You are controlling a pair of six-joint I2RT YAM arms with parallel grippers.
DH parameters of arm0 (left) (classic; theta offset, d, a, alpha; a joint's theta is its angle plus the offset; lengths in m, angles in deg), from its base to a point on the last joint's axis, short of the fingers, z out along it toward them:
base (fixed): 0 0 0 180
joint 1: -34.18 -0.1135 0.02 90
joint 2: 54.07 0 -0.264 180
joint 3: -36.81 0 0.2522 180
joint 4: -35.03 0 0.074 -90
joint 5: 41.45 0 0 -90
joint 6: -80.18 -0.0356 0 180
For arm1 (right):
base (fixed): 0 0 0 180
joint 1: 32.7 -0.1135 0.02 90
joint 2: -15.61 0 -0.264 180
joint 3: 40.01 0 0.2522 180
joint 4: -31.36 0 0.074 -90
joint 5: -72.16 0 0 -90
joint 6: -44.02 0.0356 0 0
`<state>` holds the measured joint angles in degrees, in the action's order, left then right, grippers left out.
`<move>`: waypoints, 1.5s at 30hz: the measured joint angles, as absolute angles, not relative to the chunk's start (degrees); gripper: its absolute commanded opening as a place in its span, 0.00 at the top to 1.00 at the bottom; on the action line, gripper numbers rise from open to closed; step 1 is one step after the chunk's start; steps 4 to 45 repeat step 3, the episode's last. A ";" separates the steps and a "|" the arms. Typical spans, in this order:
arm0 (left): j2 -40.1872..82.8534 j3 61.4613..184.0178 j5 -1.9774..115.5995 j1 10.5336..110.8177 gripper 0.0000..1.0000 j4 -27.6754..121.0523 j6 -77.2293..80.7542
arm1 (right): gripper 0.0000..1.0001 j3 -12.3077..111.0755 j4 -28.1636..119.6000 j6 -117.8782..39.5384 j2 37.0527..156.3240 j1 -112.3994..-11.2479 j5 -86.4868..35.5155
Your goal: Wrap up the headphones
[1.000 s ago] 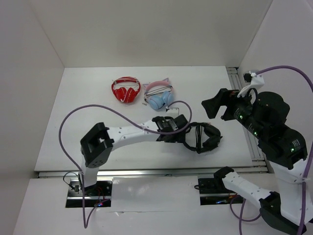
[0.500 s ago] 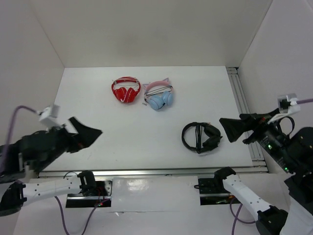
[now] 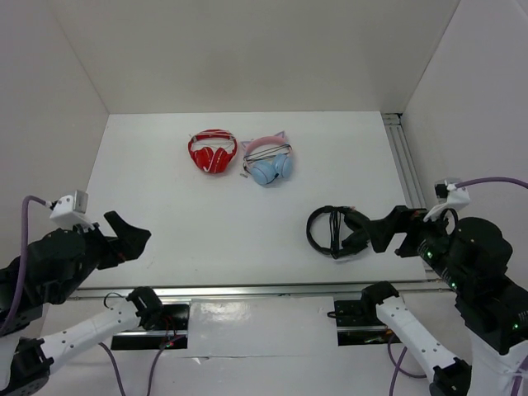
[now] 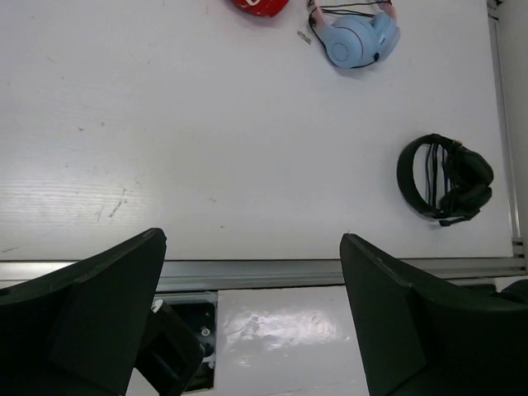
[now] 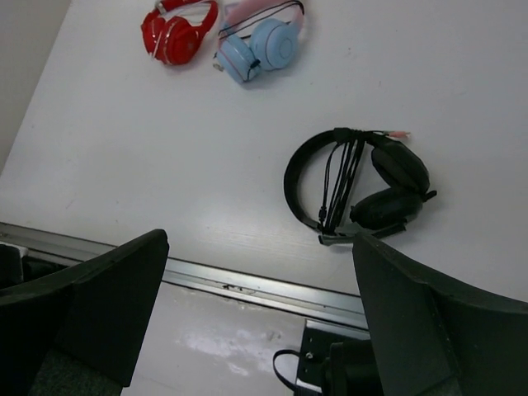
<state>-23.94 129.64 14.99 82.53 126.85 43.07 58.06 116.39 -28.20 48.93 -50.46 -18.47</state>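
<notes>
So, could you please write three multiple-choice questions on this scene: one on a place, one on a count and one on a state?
1. Where do the black headphones lie?
A) right of the red pair and the blue pair, nearer the front edge
B) between those two pairs
C) in the far left corner

2. How many headphones are on the table?
A) two
B) three
C) four

3. How are the left fingers?
A) shut on a cable
B) open and empty
C) shut on an earcup

Answers:
1 A: the top view shows them alone at the front right.
2 B: there is one red, one blue and one black.
3 B: the wrist view shows bare table between the spread fingers.
</notes>
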 measured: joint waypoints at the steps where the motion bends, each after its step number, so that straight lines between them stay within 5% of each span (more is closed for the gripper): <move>1: -23.90 129.92 15.56 81.09 0.00 126.90 41.78 | 0.00 57.67 116.58 -28.18 48.67 -50.46 -18.03; 45: -23.92 130.99 16.26 78.93 0.00 127.07 39.57 | 0.00 56.93 116.85 -28.16 47.86 -50.46 -17.44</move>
